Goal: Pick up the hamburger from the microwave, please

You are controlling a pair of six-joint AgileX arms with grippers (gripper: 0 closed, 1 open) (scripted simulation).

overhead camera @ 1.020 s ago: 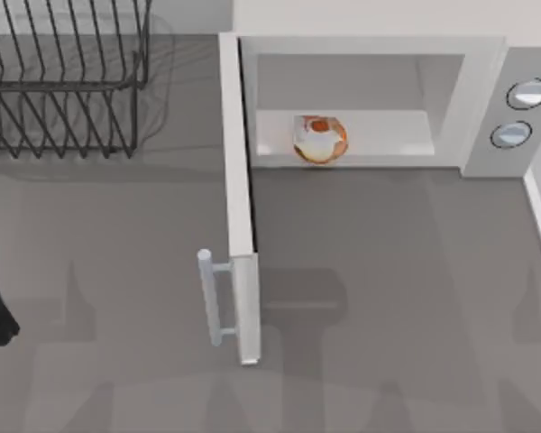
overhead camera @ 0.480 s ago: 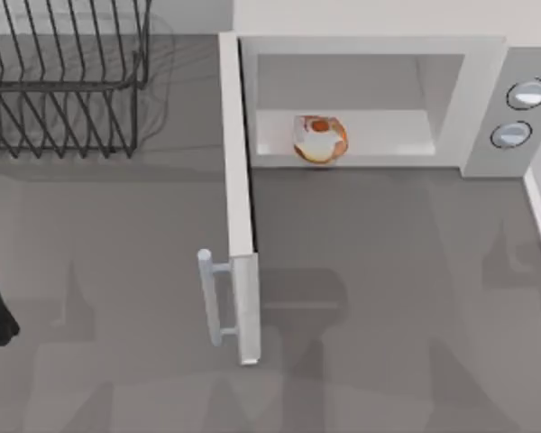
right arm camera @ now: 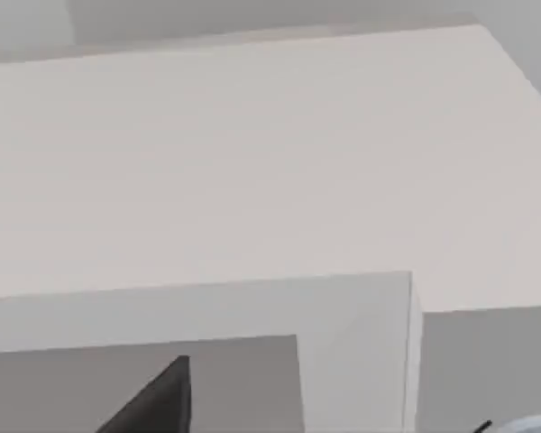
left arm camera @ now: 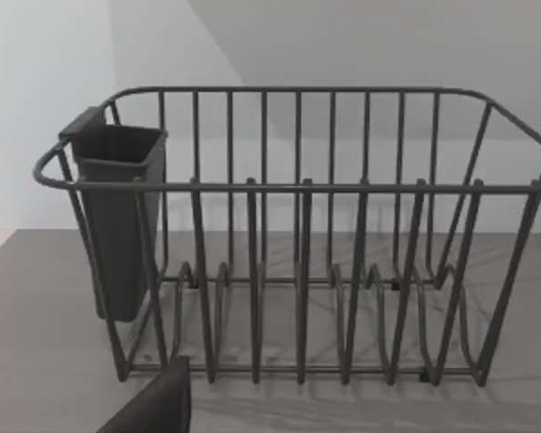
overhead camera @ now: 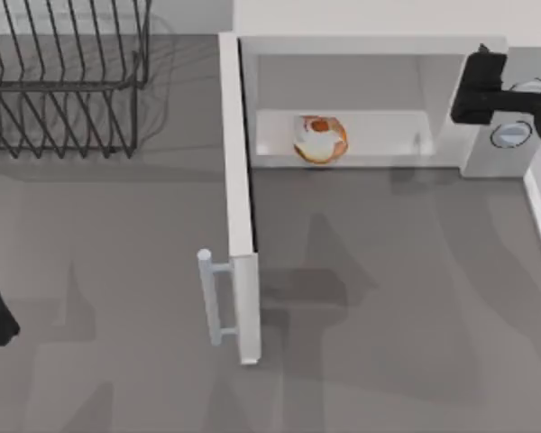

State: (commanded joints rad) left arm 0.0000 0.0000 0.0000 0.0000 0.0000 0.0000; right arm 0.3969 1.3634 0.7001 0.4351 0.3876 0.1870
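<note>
Hamburger [overhead camera: 320, 138] sits at the front of the open microwave [overhead camera: 361, 45] cavity. Right gripper [overhead camera: 480, 86] above the knob panel, nothing held — finger gap can't tell. Risk: clipping the frame on the way in.

The microwave [overhead camera: 370, 50] is white with a pale grey cavity, a white door [overhead camera: 239, 207] and two silver-blue knobs [overhead camera: 510, 134]. The hamburger [overhead camera: 319, 139] is cream-white and tan with an orange-red patch on top. The wire rack [left arm camera: 298, 234] is black with a dark grey cup [left arm camera: 117, 216], the worktop [overhead camera: 388, 298] is mid grey, and both grippers are black.
</note>
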